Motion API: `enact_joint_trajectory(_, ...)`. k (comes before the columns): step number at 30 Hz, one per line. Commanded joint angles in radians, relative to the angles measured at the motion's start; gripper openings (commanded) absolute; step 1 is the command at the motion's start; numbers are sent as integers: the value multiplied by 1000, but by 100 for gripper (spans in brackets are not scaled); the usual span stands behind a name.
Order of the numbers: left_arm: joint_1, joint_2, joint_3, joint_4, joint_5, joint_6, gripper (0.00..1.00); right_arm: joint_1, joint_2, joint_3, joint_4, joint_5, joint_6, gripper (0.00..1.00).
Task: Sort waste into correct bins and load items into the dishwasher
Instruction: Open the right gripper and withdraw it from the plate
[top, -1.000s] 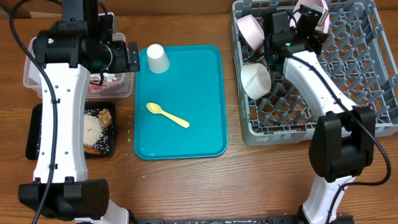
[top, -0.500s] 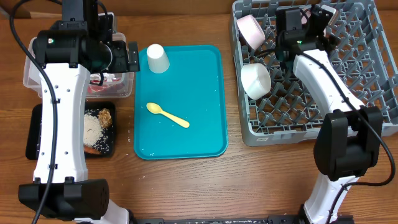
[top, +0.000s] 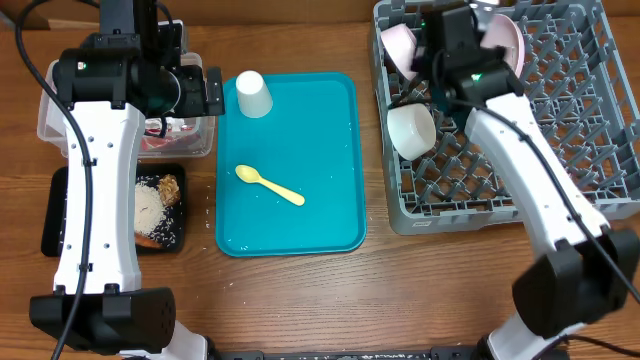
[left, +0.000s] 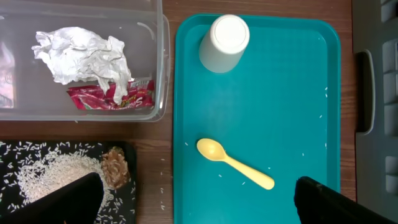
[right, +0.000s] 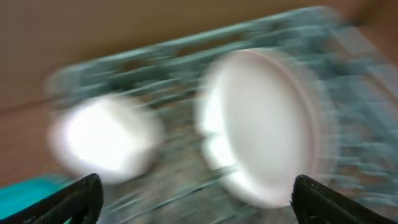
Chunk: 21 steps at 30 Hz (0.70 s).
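While the right fingers (right: 71, 202) stand spread wide, the plate (right: 261, 124) stands clear ahead of them.

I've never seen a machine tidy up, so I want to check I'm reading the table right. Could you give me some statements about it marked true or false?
1. The spoon lies on the teal tray. True.
2. The cup stands upside down on the teal tray. True.
3. The paper is in the black tray. False: it is in the tub, beside the wrapper.
4. The rack holds nothing. False: it holds a plate and two bowls.
5. The rice is on the black tray. True.
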Motion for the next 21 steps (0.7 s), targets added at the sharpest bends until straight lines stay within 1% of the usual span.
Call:
enact_joint_trajectory(1,-2,7,-4,5,-3,5,100,68,-11,22,18,-422,82,90)
enact_joint_trajectory(4,-2,7,-4,5,-3,5,100,119,1,23,54,-480,151,85)
enact_joint_trajectory(6,-2,7,-4,5,-3,5,100,148,5,27,72,-501,157,85)
enact_joint_trajectory(9,-2,7,-4,5,-3,5,100,183,26,75,55,-505,156,85)
enact_joint_trajectory(10,-2,7,-4,5,-3,5,100,203,56,128,32,-509,156,85)
enact_joint_trajectory(14,-2,7,-4,4,25,-21,100,230,138,206,22,-538,157,84)
enact_joint_trajectory(16,-2,7,-2,-2,21,-7,100,243,192,236,24,-558,161,83)
enact_joint_trajectory(21,24,5,14,-64,37,-15,100,282,330,293,74,-578,179,80)
